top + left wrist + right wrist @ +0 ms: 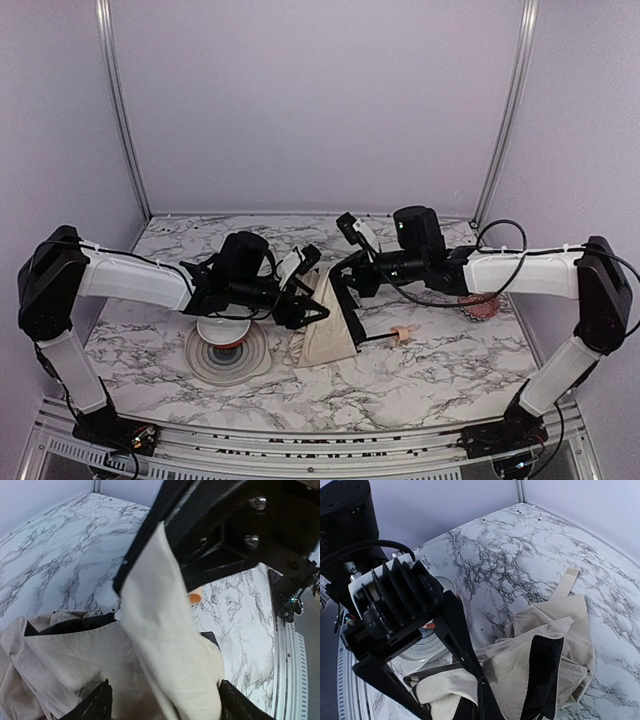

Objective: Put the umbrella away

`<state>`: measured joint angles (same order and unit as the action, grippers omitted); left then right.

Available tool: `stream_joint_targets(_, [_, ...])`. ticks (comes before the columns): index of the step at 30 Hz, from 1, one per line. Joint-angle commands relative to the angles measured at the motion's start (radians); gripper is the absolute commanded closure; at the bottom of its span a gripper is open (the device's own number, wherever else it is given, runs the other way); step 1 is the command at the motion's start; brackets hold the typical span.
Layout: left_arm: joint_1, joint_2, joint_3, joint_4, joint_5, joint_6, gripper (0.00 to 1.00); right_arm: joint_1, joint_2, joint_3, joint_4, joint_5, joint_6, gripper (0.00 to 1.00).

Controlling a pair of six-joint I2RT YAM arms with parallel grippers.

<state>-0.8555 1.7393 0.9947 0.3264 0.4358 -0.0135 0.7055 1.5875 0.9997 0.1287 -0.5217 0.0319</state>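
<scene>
Lying at the middle of the marble table (420, 375), the umbrella (330, 338) was a loose heap of cream fabric, with black lining showing in the folds. Its thin shaft ran out to the tan handle (404, 332), which rested on the table on the right arm's side. The right pincer (480, 682) was clamped together on a fold of the fabric, holding it up in a peak. The left pincer (310, 305) had its fingers (95, 705) spread wide apart, with cream cloth lying between them. A white bowl (226, 330) sat just left of the umbrella, under the left arm.
</scene>
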Motion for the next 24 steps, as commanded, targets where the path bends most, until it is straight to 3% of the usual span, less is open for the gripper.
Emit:
stream_joint_targets(1, [-0.005,0.014,0.037,-0.021,-0.026,-0.002,0.54,0.032,-0.021,0.039,-0.038,0.034,-0.012,1.00])
stream_joint_targets(4, [-0.005,-0.004,0.030,-0.016,-0.037,-0.002,0.89,0.032,-0.041,0.035,-0.037,0.024,-0.016,1.00])
stream_joint_targets(6, [-0.005,-0.016,0.021,-0.011,-0.026,0.001,1.00,0.026,-0.046,0.038,-0.039,0.005,-0.026,1.00])
stream_joint_targets(10, [-0.007,-0.033,0.002,-0.009,-0.016,0.006,1.00,-0.059,-0.031,0.047,-0.019,-0.033,0.001,0.59])
stream_joint_targets(13, [-0.013,-0.047,-0.005,-0.009,-0.011,0.010,1.00,-0.124,0.036,0.083,0.016,-0.118,0.042,0.42])
stream_joint_targets(17, [-0.028,-0.066,-0.004,-0.009,-0.019,0.027,1.00,-0.105,0.212,0.195,-0.077,-0.108,0.027,0.44])
stream_joint_targets(24, [-0.028,-0.058,0.016,-0.007,-0.068,0.040,1.00,-0.077,0.440,0.258,-0.161,-0.266,-0.016,0.55])
